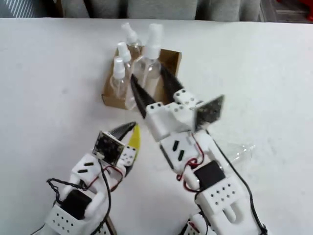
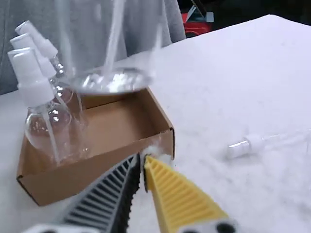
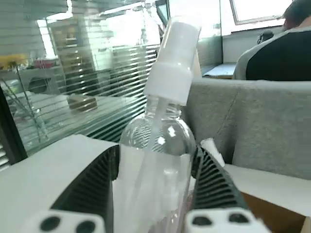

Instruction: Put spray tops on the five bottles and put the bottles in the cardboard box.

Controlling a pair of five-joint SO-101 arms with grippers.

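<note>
Black fingers of the right gripper (image 1: 147, 77) clamp a capped bottle (image 3: 154, 138) just above the cardboard box (image 2: 97, 170), and it is best lowered straight into the free side, clear of three bottles (image 1: 120, 73) standing inside, while the left gripper (image 2: 144, 159), jaws together, rests at the box's corner.

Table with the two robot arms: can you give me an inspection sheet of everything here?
Surface: white table.
Job's things: box holds three capped bottles; a fourth bottle hangs above it in the right hand; one spray top lies loose on the table.
Clutter: nothing seen.
Hands: right hand shut on fourth bottle; left hand shut, holding nothing.
Cables: red and black wires loop behind each hand.
Surroundings: grey seats behind the table.
</note>
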